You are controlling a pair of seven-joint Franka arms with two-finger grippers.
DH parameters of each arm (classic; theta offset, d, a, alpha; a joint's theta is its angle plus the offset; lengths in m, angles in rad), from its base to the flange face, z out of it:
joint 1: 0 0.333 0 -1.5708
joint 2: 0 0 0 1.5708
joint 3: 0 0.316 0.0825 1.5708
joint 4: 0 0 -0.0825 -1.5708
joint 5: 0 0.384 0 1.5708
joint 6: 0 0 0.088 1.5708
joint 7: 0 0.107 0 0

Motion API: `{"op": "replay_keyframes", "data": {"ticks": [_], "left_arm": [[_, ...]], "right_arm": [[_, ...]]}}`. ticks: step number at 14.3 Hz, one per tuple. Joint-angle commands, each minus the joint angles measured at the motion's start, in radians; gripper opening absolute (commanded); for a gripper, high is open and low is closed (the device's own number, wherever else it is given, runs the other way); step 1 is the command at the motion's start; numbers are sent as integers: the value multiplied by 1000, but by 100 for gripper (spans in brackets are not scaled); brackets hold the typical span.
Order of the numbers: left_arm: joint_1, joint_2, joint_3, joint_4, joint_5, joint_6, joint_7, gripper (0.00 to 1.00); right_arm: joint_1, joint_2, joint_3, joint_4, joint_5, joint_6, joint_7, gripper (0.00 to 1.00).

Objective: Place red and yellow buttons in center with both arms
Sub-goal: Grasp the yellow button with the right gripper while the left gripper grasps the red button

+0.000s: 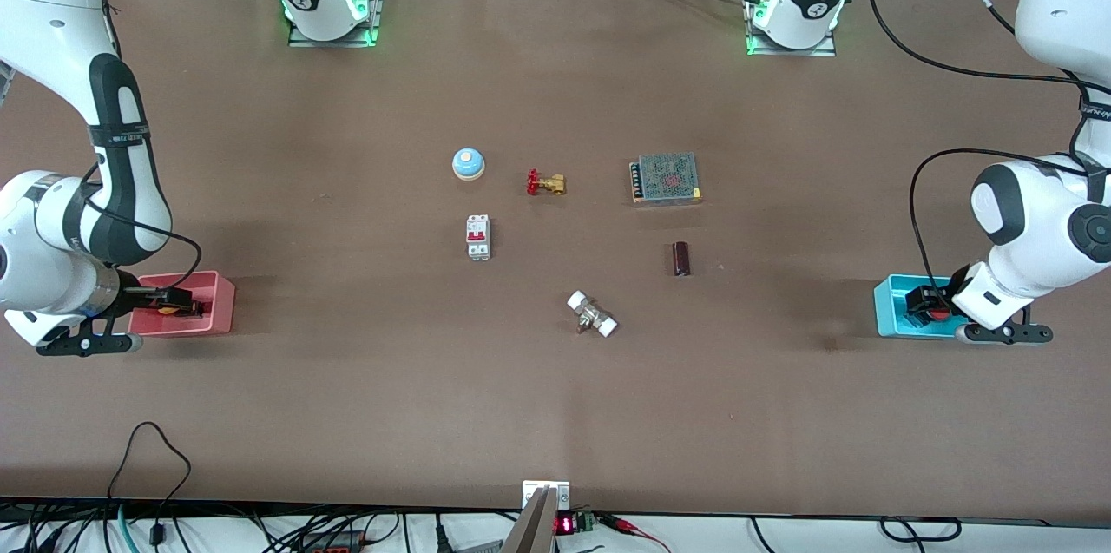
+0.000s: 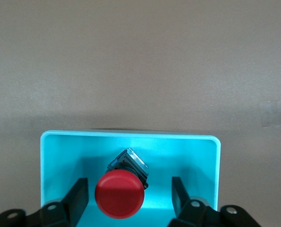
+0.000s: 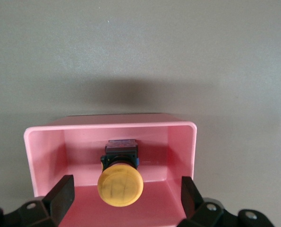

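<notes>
Left gripper (image 2: 129,201): positioned in the cyan bin (image 2: 60,156) at the left arm's end of the table, fingers spread wide. The red button (image 2: 119,194) lies between the fingers, untouched by either.

Right gripper (image 3: 126,196): positioned in the pink bin (image 3: 46,151) at the right arm's end, fingers likewise apart. The yellow button (image 3: 120,185) lies between them, clear of both. Neither button is at table centre.

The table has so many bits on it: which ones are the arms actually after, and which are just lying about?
Part of the job:
red button in the cyan bin, left gripper open around it
yellow button in the pink bin, right gripper open around it

Just lying about:
bell
brass valve
circuit breaker
power supply
dark cylinder
white-ended fitting
</notes>
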Motion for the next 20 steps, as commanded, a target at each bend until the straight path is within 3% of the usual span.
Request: {"op": "replay_keyframes", "data": {"ticks": [1, 10, 14, 20], "left_arm": [[2, 9, 8, 17, 26, -8, -1, 63], [-5, -9, 14, 20, 26, -17, -52, 35], [-24, -116, 2, 23, 26, -169, -56, 28], [-137, -237, -1, 23, 24, -358, -199, 26]], "right_arm": [[-15, 23, 15, 24, 21, 0, -22, 100], [-15, 56, 16, 24, 25, 23, -30, 100], [-15, 60, 17, 24, 25, 23, -45, 100], [-16, 60, 17, 24, 27, 22, -45, 78]]}}
